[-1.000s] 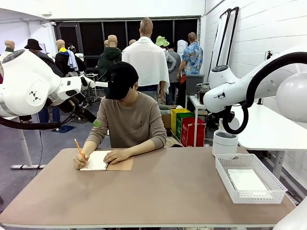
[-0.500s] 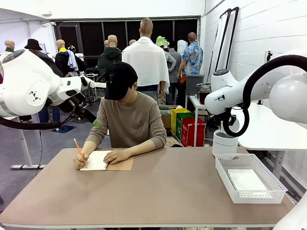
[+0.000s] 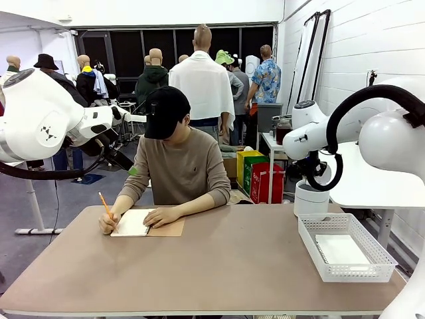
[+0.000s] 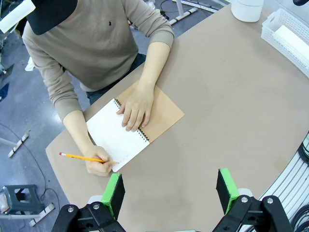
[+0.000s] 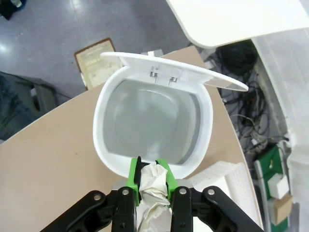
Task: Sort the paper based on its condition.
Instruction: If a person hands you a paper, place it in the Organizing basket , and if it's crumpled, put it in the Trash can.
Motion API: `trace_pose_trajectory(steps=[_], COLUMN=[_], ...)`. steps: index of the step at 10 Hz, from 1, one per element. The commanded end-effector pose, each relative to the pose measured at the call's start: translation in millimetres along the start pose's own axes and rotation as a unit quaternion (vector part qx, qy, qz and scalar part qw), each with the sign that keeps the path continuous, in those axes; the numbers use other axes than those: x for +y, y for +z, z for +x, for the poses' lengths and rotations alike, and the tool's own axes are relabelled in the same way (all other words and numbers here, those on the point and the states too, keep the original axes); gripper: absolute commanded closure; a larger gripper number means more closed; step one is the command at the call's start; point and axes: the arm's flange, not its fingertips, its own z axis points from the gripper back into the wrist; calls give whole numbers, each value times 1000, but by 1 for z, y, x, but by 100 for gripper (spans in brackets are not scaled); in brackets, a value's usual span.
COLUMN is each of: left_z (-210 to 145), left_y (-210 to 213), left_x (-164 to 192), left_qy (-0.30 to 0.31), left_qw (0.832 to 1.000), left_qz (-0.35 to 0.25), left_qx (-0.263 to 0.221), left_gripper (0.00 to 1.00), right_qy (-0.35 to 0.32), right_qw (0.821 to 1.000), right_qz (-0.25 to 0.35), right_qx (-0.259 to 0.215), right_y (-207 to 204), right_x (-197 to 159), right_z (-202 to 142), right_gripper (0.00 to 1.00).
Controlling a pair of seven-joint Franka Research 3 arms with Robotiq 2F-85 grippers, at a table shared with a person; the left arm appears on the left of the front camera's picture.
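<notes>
Right arm's big elbow joint has swung further in from the right side over the last second. Right end effector is almost closed, pinching a crumpled paper just above the open white bin at the worktop's far right corner. Left end effector hangs wide open with nothing in it, high over the notebook by the far left edge. Another flat sheet lies in the basket at the right edge.

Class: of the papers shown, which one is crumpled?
The wad pinched in the right end effector, above the open white bin. The sheet in the basket and the notebook page the person writes on lie flat.
</notes>
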Motion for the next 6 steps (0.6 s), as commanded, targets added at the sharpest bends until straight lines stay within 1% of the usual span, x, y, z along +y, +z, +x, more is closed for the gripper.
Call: trace_pose_trajectory(steps=[1,6], left_z=[0,0], left_y=[1,1], left_x=[1,1], left_qy=[-1,-1], left_qw=[1000,1000], left_qz=[-3,-3], left_qx=[-6,-6], left_gripper=[0,0], right_qy=[-23,-33], right_qw=[1000,999], right_qz=[-11,-17], right_qx=[8,18], right_y=[-7,-30], right_x=[6,4], right_z=[9,19], right_gripper=[80,80])
